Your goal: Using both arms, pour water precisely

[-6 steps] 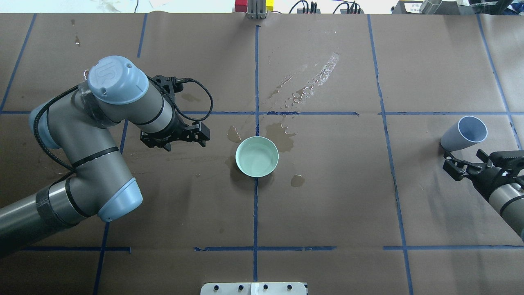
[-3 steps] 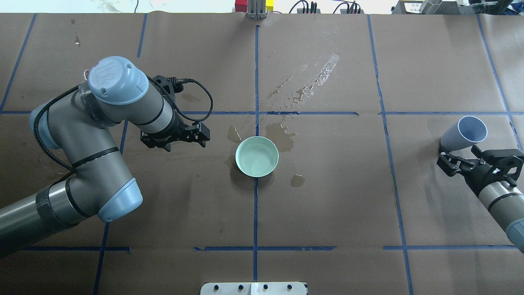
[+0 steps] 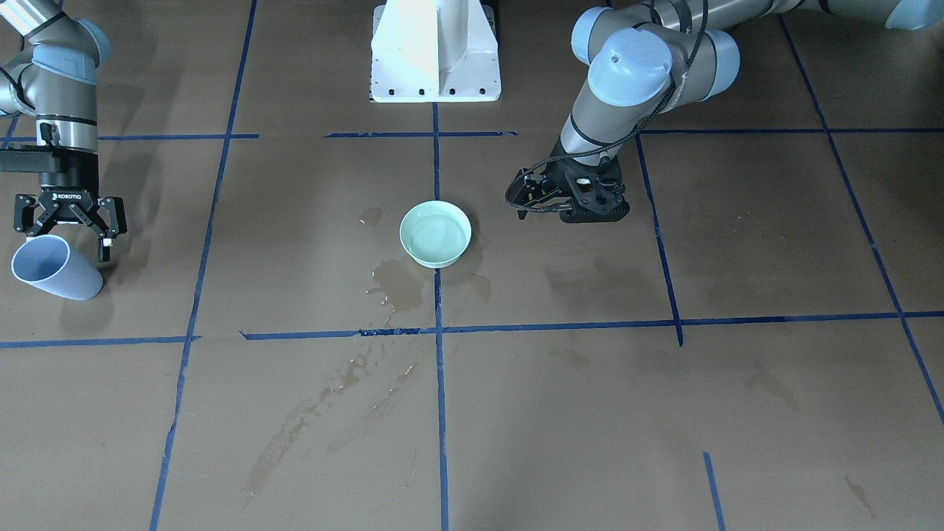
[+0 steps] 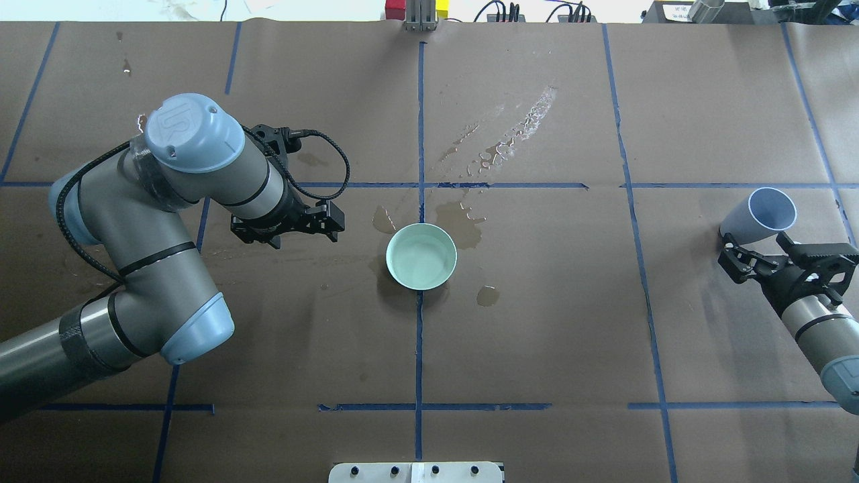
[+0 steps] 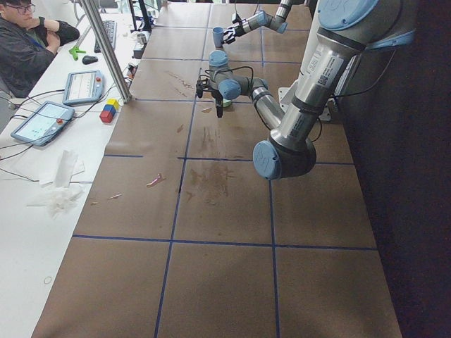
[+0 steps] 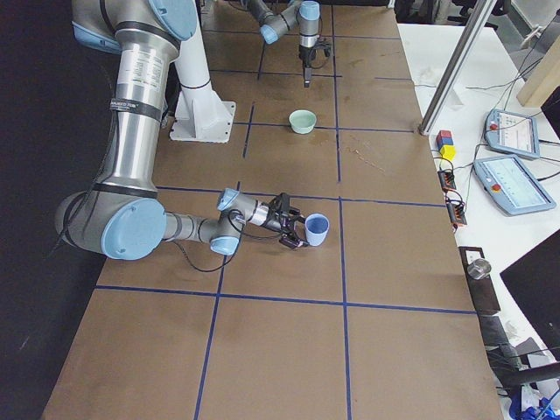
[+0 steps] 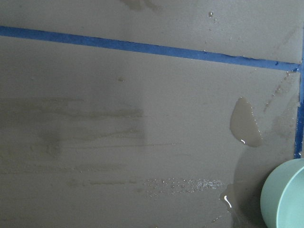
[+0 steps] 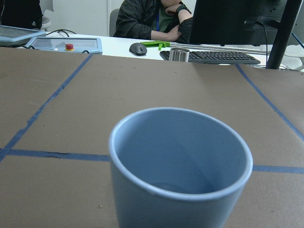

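Observation:
A pale green bowl sits at the table's middle with clear water in it; it also shows in the front view. A light blue cup stands upright at the right side and fills the right wrist view. My right gripper is open, its fingers at the cup's sides and apart from it. My left gripper points down at the table left of the bowl, empty, and its fingers are open.
Spilled water lies in puddles around the bowl and in a long streak beyond it. The white pedestal stands at the near edge. A person sits beside a side bench with tablets.
My right gripper has moved forward toward the blue cup, staying open. The left arm, the bowl and the cup have not moved.

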`<state>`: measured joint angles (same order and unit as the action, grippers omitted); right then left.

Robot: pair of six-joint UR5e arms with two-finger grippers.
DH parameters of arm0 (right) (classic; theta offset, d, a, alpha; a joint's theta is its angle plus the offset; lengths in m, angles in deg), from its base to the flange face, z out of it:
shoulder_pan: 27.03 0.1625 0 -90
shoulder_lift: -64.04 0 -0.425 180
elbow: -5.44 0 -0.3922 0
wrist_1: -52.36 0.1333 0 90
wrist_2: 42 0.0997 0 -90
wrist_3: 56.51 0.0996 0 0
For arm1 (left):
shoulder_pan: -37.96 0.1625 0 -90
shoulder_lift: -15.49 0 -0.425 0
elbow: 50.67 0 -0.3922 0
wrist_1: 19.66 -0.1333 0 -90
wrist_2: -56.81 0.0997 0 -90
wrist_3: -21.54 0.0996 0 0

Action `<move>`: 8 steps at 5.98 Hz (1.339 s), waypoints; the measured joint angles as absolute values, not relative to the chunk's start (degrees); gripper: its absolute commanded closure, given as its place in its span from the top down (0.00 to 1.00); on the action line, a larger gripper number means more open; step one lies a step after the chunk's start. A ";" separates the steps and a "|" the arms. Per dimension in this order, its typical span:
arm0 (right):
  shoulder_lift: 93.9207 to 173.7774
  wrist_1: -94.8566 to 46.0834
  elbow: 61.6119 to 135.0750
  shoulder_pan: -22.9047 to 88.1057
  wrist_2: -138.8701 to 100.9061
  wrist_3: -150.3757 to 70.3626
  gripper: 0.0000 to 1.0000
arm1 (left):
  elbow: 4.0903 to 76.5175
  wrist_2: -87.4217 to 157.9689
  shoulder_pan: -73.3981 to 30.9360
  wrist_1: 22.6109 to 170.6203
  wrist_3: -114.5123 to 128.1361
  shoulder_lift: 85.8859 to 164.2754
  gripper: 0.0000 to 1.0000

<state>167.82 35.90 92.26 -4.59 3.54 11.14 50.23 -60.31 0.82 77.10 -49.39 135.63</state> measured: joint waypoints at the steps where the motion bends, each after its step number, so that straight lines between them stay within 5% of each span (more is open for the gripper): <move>1: 167.37 36.15 92.07 -4.21 3.16 11.07 1.00 | 50.23 -60.31 0.85 77.10 -49.39 135.63 1.00; 8: 164.81 36.18 90.29 -2.15 2.17 10.76 1.00 | 50.39 -60.10 0.87 77.10 -49.47 135.51 1.00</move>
